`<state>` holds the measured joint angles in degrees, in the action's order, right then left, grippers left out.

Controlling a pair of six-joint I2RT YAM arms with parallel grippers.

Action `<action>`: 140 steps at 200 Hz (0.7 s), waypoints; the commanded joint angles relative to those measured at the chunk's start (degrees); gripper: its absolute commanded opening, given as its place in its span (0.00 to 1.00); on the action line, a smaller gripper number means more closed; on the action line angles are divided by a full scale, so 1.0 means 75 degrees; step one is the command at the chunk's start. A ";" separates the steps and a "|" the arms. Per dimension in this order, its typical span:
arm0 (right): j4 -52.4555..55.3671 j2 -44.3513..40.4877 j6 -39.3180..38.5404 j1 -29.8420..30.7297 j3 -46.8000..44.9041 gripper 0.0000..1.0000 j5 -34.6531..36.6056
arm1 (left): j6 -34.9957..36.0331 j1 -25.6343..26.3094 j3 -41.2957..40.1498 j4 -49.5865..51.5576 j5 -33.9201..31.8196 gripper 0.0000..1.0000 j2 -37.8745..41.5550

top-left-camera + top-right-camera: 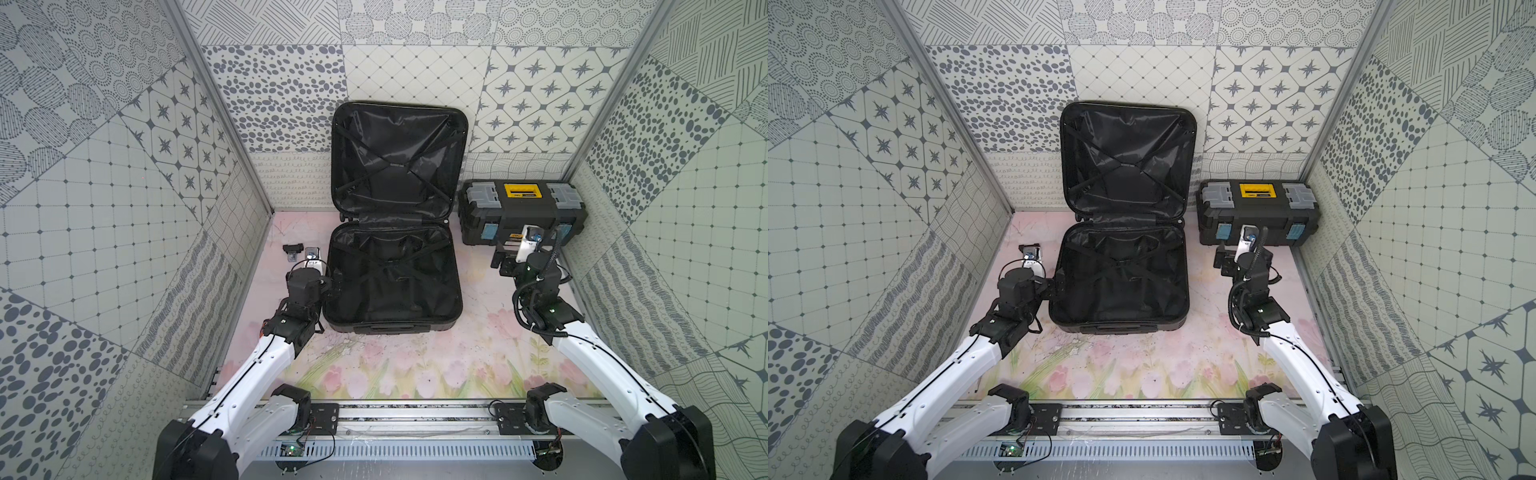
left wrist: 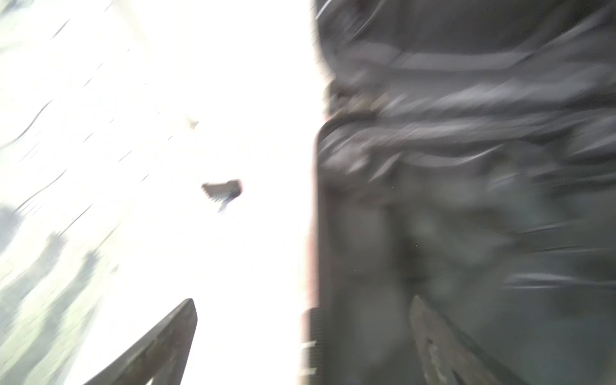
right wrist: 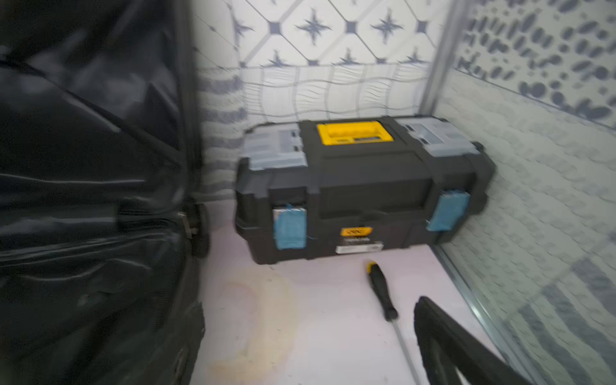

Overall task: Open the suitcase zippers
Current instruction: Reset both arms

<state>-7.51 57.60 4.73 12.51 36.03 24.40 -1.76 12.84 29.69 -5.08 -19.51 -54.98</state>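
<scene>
The suitcase (image 1: 392, 286) lies open mid-counter, its base flat and its lid propped upright against the far wall. The left pincer (image 2: 303, 300) is spread wide at the base's left rim. In the blurred wrist view, one finger is over the counter (image 1: 415, 365) and one over the lining. The right pincer (image 1: 503, 261) hangs wide and empty between the suitcase's right edge and the toolbox (image 1: 528, 208) in the far right corner. A screwdriver (image 3: 383, 293) lies just in front of the toolbox. A broad strip of bare counter runs along the suitcase's near edge.

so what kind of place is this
Probably a robot test cell, not a real room: patterned wall panels on metal framing, two arms bolted to a rail, and a suitcase and toolbox on a floral mat.
</scene>
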 commanded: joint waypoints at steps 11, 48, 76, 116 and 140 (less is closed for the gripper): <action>-0.0843 0.0014 0.0423 -0.1148 -0.0584 0.99 -0.0260 | -0.0233 -0.1871 -0.1230 -0.2755 0.0144 0.99 -0.0997; -0.2086 0.0626 0.0654 -0.1814 -0.1463 0.99 -0.1430 | -0.0410 -0.2317 -0.1538 -0.3759 0.1028 0.99 -0.1980; -0.2776 0.1578 0.0834 -0.2055 -0.1601 0.99 -0.2240 | -0.1244 -0.2552 -0.1302 -0.4734 0.2083 0.99 -0.2998; -0.5926 0.3074 0.0492 -0.2078 -0.2525 0.99 -0.3087 | -0.0362 -0.2484 -0.1721 -0.6802 0.3167 0.99 -0.3986; -0.8007 0.4342 -0.0022 -0.2045 -0.2926 0.99 -0.4350 | -0.0064 -0.2217 -0.2244 -0.8961 0.2877 0.99 -0.4960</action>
<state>-44.47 83.26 8.34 -2.92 16.58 2.24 -5.39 -4.99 17.06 -43.44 -4.60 -85.45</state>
